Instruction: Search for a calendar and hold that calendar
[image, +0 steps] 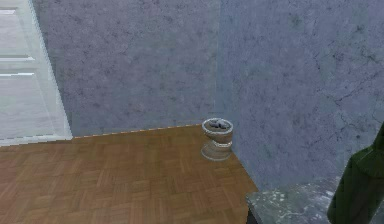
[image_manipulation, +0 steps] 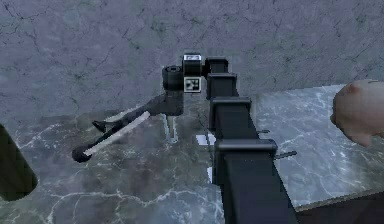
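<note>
Arm (image_manipulation: 245, 165), dark square bar, rises from the arm side view's bottom edge and reaches out over the countertop; blue-grey mottled wall (image: 140, 70) backs the room in the forward view, meeting in a corner, and the same wall (image_manipulation: 90, 50) stands behind the countertop in the arm side view; wooden floor (image: 110, 180), brown parquet, runs to the wall's foot; marble countertop (image_manipulation: 120, 185), grey with pale veins, lies beneath the arm, its corner (image: 290, 208) at the forward view's bottom right; white panelled door (image: 22, 70) at the forward view's left edge; dark green shape (image: 362, 185) at the forward view's right edge, again (image_manipulation: 10, 165) at the arm side view's left edge, standing on the marble; pinkish rounded object (image_manipulation: 360, 112) at the arm side view's right edge, over the countertop; gripper (image_manipulation: 88, 140), dark body left of two white marker squares (image_manipulation: 192, 82), thin fingers (image_manipulation: 120, 131) slanting down to the left with bare marble behind their tips, holding nothing; whether they stand apart or together cannot be told; round grey-and-white container (image: 218, 138) on the floor against the wall near the corner; small pale flat item (image_manipulation: 205, 140) on the marble just left of the arm; whether it is the calendar cannot be told.
</note>
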